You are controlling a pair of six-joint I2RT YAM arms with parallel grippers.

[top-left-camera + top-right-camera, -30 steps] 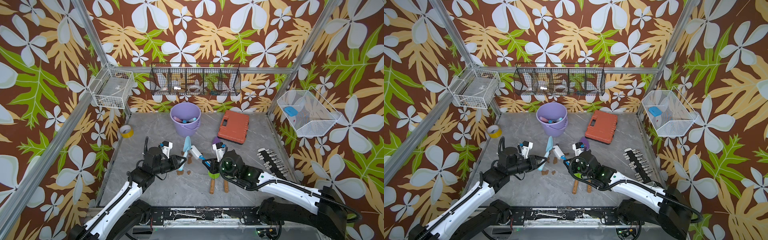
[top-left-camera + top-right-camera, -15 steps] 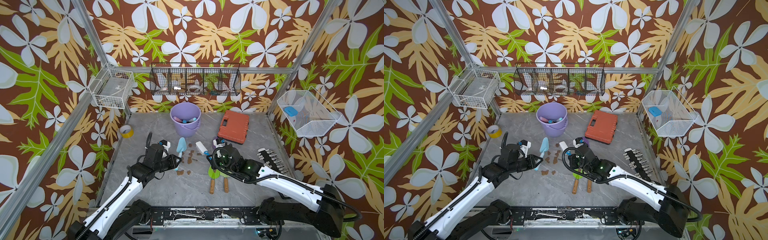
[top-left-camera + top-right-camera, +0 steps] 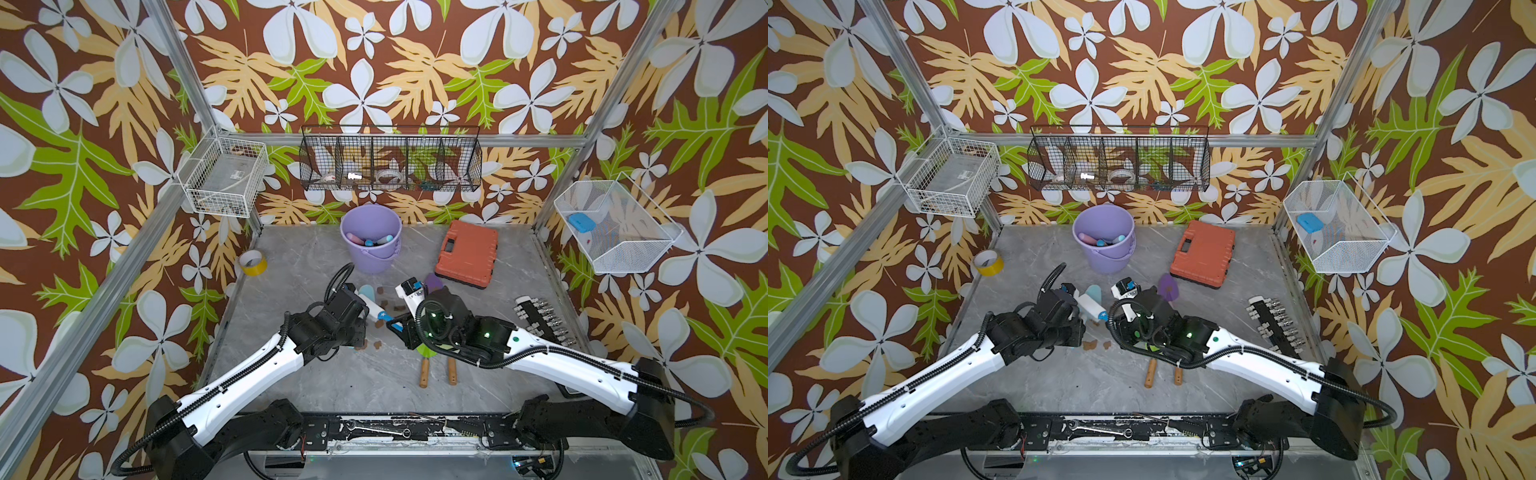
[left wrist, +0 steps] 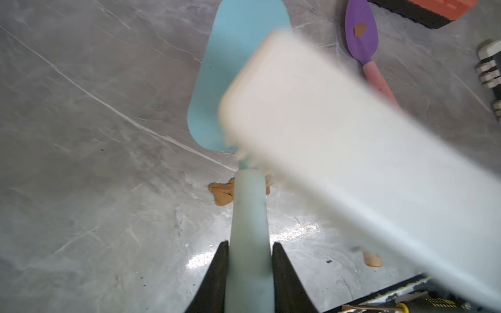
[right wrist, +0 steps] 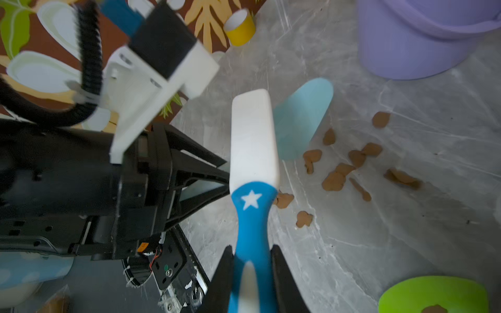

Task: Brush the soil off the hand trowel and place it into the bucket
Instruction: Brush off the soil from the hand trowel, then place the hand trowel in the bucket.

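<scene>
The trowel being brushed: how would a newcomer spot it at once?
Start at the purple bucket at the back of the table. Just in front of it, the left gripper holds a trowel. It alone is pale blue; beside it lie a purple trowel and a green trowel.

White arms (image 3: pixel 249 374) — black joints (image 3: pixel 324 332), corrugated cables (image 3: pixel 335 277)

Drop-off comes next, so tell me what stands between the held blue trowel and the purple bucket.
Nothing visible stands between the trowel and the bucket. Only the brush, gripped by the right end effector, crosses over the trowel.
</scene>
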